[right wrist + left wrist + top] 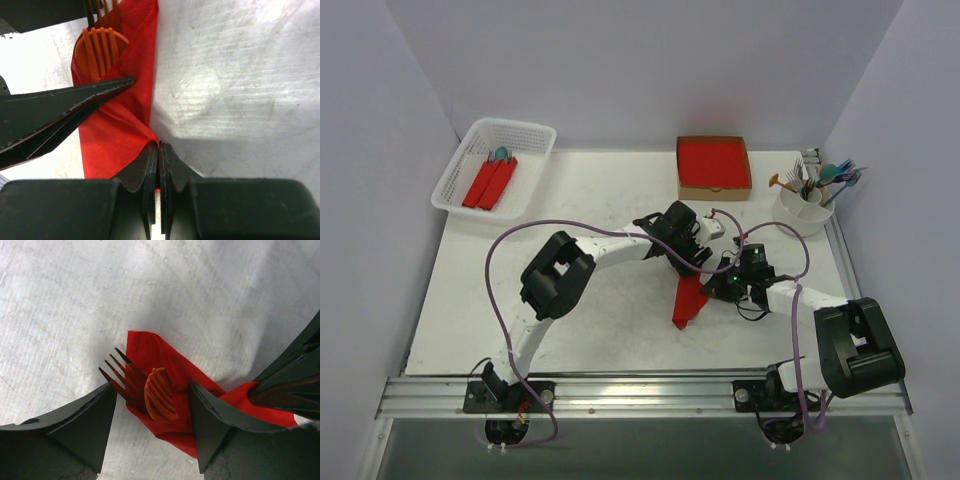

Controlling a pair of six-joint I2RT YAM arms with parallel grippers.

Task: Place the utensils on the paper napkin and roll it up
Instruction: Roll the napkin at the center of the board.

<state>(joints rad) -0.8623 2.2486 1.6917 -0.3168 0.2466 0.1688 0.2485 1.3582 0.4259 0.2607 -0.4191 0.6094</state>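
Observation:
The red paper napkin (688,300) lies partly folded mid-table over two utensils. An orange spoon (160,395) and a dark fork (122,377) stick out of the napkin (165,357) at one end. My left gripper (152,386) is open and straddles that end, one finger on each side of the utensil heads. My right gripper (159,145) is shut on a pinched edge of the napkin (115,130), just right of the left gripper (692,262). The orange spoon (100,45) also shows in the right wrist view, beyond a left finger (60,107).
A white basket (510,125) at the back left holds red rolls (490,183). A cardboard box (715,190) with a red stack sits at the back centre. A white cup (802,215) of several utensils stands at the back right.

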